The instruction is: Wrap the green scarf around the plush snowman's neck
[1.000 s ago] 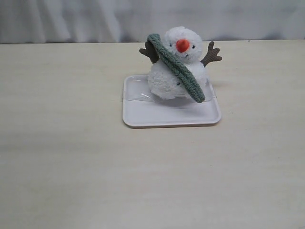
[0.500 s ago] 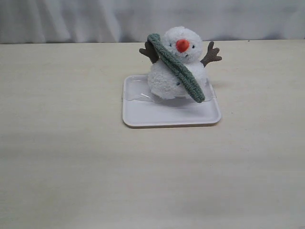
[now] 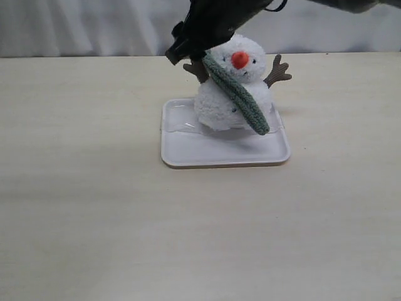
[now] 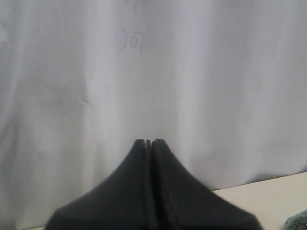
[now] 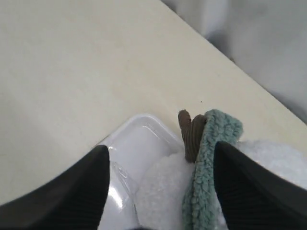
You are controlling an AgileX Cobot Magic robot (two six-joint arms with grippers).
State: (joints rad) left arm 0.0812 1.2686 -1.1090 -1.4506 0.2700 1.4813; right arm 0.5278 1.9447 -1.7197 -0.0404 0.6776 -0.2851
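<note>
Tray (image 3: 188,157): near half bare. The scarf (image 3: 241,106) has its lower end by the tray's right edge and runs diagonally up across the snowman (image 3: 216,110), on the tray's far half, to the twig arm (image 5: 187,134) nearer the left edge. It is not yet round the neck (image 3: 255,81). Right gripper (image 5: 160,177), jaws wide and holding nothing, is still above and beside that upper end. Best to pinch knit only, clear of the twig, then carry it behind the head. Left gripper (image 4: 149,142) is closed, empty, facing the curtain (image 4: 192,72).

1. Plush snowman (image 3: 216,110), fluffy white with an orange nose and brown twig arms, is sitting upright on a white tray (image 3: 213,150).
2. Green scarf (image 3: 237,97), ribbed knit, is lying diagonally across its front, lower end hanging at its base.
</note>
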